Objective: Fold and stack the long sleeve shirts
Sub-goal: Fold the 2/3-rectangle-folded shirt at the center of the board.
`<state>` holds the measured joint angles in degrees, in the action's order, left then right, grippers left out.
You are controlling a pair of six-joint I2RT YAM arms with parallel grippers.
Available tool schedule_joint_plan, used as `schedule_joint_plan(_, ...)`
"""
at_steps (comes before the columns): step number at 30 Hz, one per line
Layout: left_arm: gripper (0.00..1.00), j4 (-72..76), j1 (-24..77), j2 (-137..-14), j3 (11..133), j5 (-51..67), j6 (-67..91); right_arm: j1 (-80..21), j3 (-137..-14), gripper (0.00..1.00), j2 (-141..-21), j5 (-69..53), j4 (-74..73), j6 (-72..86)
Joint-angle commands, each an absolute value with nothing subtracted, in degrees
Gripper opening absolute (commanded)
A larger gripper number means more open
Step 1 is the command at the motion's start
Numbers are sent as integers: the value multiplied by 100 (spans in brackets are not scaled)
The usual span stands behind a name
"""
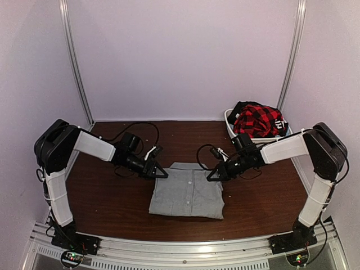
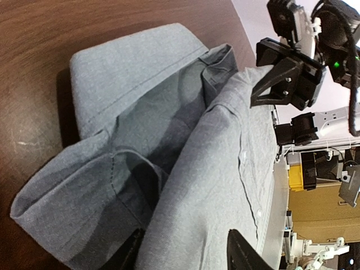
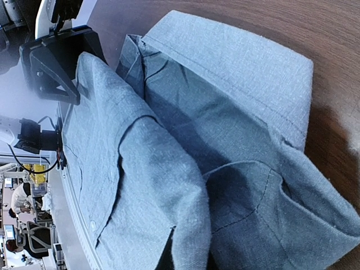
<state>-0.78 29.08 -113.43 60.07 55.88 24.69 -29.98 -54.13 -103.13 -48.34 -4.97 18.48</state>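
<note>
Top view: the grey shirt [image 1: 187,192] lies on the dark wooden table [image 1: 107,197], about midway between the two arms. It is folded into a rough rectangle with the button front up and the collar [image 1: 183,166] toward the back wall.

The left gripper [image 1: 160,170] sits low at the shirt's back-left corner. In the left wrist view its fingers [image 2: 246,254] stand apart at the bottom of the frame, and a fold of grey cloth runs between them. We read these jaws as spread, not clamping the cloth.

The right gripper [image 1: 216,174] sits at the shirt's back-right corner. In the right wrist view its own fingertips are almost hidden by cloth that rises toward the camera. The jaws are pressed together and a ridge of fabric comes up into them, so we note a pinch on the shirt's edge. The left wrist view agrees: the black tips meet the raised shoulder of the shirt.

Both wrist views show the collar end rumpled, with a deep shadowed fold between the collar band and the front panel. Small white buttons [image 2: 259,212] run down the front. A loose loop of cloth hangs open at the shirt's outer side.

At the back right, well apart from the grey shirt, a white basket [image 1: 228,125] holds a red-and-black plaid garment [image 1: 257,120] with something black beside it.
</note>
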Motion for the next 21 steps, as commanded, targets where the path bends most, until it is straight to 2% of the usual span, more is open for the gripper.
schedule_joint_plan(1, 36, 557, 2918, -11099, 5843, 5792, 2643, -2894, -5175, 0, -10042, -4954, 64, 2074)
schedule_joint_plan(4, 10, 733, 2918, -10999, 5773, 5808, 2775, -2887, -5084, 0, -9971, -4994, 259, 2188)
schedule_joint_plan(6, 0, 818, 2918, -10874, 5757, 5810, 2907, -2891, -5093, 0, -9887, -4992, 239, 2218)
schedule_joint_plan(21, 0, 219, 2918, -10117, 6329, 5794, 3432, -2892, -5872, 0, -9125, -4883, -935, 2362)
